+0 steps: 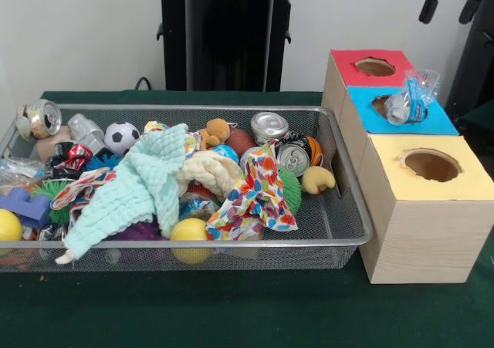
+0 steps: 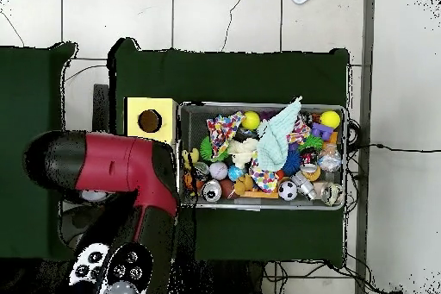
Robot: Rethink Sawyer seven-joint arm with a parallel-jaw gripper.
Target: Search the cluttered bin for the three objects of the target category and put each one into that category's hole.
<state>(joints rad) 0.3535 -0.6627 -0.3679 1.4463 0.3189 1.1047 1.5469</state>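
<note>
Room: pale tiled floor (image 2: pixel 215 15) all round the bin's bench, plain light wall behind.
Bench: draped in dark green cloth (image 1: pixel 231 309), matte and likely grippy; bare in front of the bin.
Arm: red and black Sawyer arm (image 2: pixel 112 165), in the overhead view reaching over the boxes beside the bin's short end.
Bin: wire-mesh bin (image 1: pixel 351 201), heaped with toys, balls and rags.
Boxes: yellow-topped box (image 1: pixel 432 232) just beside the bin's short end, blue-topped box (image 1: pixel 440 123) and red-topped box (image 1: pixel 351 74) in a row behind it, each with a round hole in the lid.
Cloth: mint knitted cloth (image 1: pixel 139 186) draped across the middle of the bin, hiding whatever sits beneath.
Cans: silver drink can (image 1: pixel 268 124) at the bin's back rim, others among the clutter.
Task's thing: crushed clear plastic bottle (image 1: pixel 407 101), outside the bin, lying on the blue lid across its hole, not through it.
Handling: probably very light, springy, thin-walled and slick; likely to skid or roll off the lid if nudged.
Hold: best across the crumpled waist, where creases give purchase; neck and cap end stiffer as a second choice.
Hand: hand (image 1: pixel 450 1) high above the boxes, away from the bin, two dark fingers spread wide, nothing between them.
Step, judged: bottle needing a regrasp or a push into the blue hole.
</note>
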